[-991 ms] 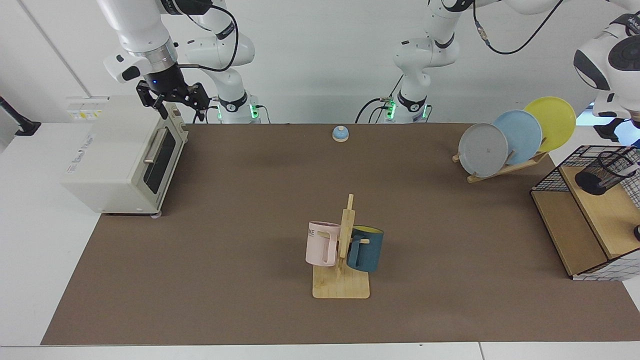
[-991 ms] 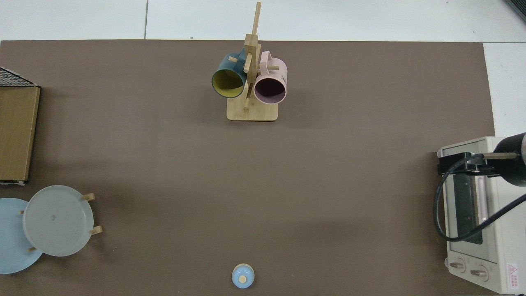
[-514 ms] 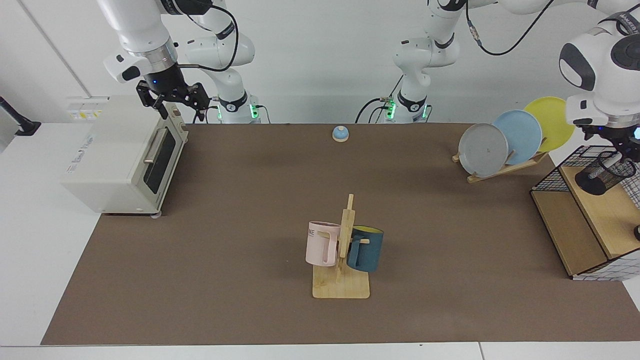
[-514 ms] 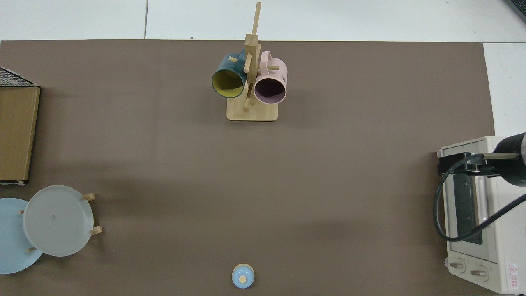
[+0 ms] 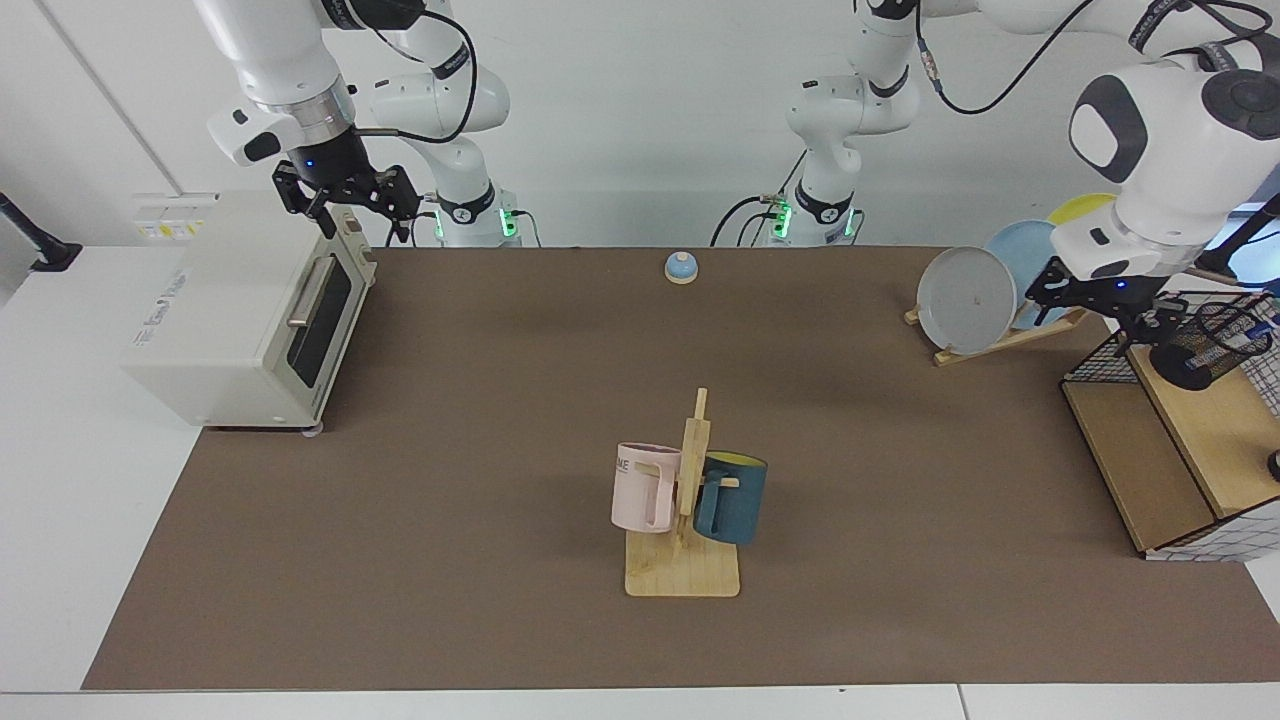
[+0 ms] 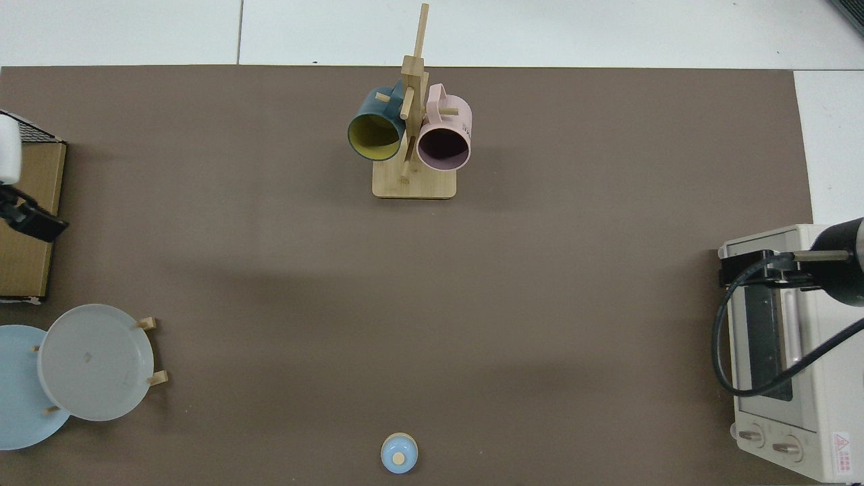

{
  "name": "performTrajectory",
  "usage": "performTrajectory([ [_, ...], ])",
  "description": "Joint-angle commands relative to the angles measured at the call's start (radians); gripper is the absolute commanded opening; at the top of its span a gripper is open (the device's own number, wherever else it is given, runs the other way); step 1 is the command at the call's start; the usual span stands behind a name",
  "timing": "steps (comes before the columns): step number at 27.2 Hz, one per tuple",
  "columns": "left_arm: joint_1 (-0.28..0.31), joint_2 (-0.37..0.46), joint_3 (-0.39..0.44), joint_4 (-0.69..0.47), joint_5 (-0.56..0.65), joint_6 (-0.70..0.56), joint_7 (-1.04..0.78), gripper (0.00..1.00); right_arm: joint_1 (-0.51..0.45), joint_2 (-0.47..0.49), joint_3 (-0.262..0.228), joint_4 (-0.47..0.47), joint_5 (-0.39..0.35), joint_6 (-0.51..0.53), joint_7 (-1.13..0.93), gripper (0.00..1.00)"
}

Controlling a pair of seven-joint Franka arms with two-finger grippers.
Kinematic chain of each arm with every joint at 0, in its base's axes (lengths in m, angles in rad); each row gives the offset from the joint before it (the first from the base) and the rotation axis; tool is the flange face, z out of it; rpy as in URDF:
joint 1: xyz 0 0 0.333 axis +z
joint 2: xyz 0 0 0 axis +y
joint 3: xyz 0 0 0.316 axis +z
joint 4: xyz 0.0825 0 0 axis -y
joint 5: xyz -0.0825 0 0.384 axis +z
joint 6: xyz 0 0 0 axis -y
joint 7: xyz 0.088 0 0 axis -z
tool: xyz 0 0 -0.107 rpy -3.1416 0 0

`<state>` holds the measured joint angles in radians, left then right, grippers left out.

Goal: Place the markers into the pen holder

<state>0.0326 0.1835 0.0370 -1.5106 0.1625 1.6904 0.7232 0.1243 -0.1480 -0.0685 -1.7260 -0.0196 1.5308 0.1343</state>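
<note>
On wooden shelf: pen holder point(image 5: 1210, 345) | marker point(image 5: 1243, 332) seemingly inside | left gripper point(image 5: 1140, 312) beside it, open | right gripper point(image 5: 345, 200) waits, splayed.

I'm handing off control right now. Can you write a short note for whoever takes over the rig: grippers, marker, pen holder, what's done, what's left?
Left gripper: at the pen holder's side, over the edge of the wire basket.
Right gripper: open, empty, waiting above the toaster oven.
Pen holder: on the basket's wooden shelf.
Marker: a pale slim shape shows through the holder's mesh, probably this.
Done: insertion, apparently.
Left: confirm the marker is inside, then pull the left arm clear.
</note>
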Motion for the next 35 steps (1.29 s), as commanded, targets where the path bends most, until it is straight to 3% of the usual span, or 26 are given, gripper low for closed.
performTrajectory([
  [1,-0.005,-0.006,-0.087,0.006,-0.043,-0.047,-0.323,1.00,-0.022,-0.010,0.010,-0.004,0.018,0.002,-0.015,1.00],
  [7,-0.005,-0.006,-0.143,0.009,-0.050,-0.054,-0.498,1.00,-0.020,-0.010,0.010,-0.004,0.018,0.002,-0.015,1.00],
  [16,0.026,-0.024,-0.128,0.006,-0.164,-0.097,-0.557,1.00,-0.020,-0.010,0.010,-0.006,0.018,0.002,-0.015,1.00],
  [28,-0.022,-0.174,-0.128,-0.046,-0.110,-0.092,-0.576,1.00,-0.020,-0.010,0.010,-0.006,0.018,0.002,-0.015,1.00],
  [35,-0.065,-0.199,-0.042,-0.077,-0.124,-0.104,-0.590,1.00,-0.020,-0.010,0.010,-0.004,0.018,0.002,-0.015,1.00],
])
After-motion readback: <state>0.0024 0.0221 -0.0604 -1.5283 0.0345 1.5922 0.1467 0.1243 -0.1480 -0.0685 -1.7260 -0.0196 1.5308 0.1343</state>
